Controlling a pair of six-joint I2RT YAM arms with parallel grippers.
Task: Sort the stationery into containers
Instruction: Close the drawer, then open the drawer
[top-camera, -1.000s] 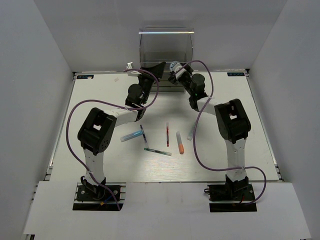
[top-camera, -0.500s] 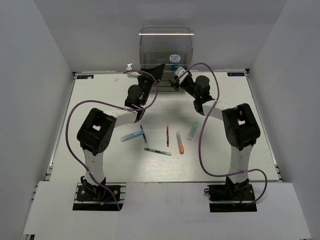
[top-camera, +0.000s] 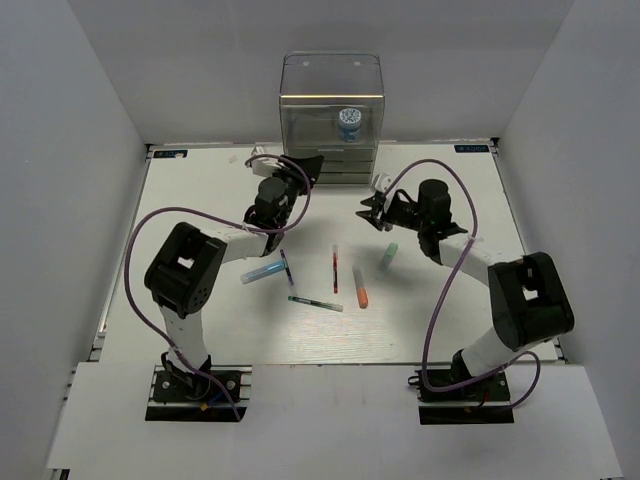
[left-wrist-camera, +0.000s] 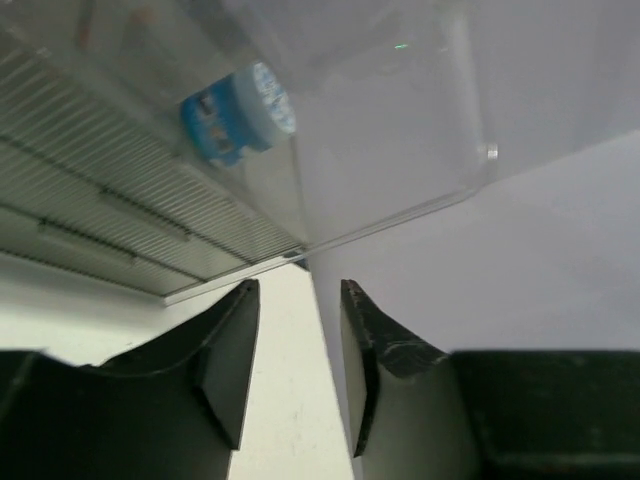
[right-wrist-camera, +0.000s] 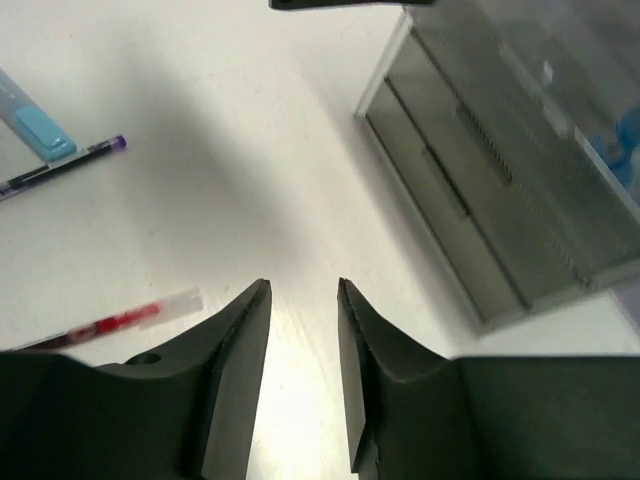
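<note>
The clear organiser (top-camera: 330, 75) stands at the table's far middle, with grey drawers (top-camera: 331, 165) below. The blue-and-white tub lies inside its clear upper compartment, and also shows in the left wrist view (left-wrist-camera: 238, 112). My left gripper (top-camera: 300, 166) is open and empty just in front of the drawers' left end. My right gripper (top-camera: 371, 211) is open and empty above the table, right of centre. On the table lie the light-blue marker (top-camera: 262, 271), dark pen (top-camera: 287, 267), green pen (top-camera: 315, 302), red pen (top-camera: 335, 268), orange marker (top-camera: 360, 285) and pale-green marker (top-camera: 386, 256).
White walls enclose the table on three sides. In the right wrist view the organiser's drawers (right-wrist-camera: 470, 190) are at upper right, the red pen (right-wrist-camera: 110, 320) is at left, and the light-blue marker (right-wrist-camera: 30, 115) lies beside the dark pen (right-wrist-camera: 60, 165) at far left.
The tub went from my right gripper into the organiser's clear compartment. The right gripper pulled back and down toward the table. The left gripper dropped from the clear top, which has come down.
</note>
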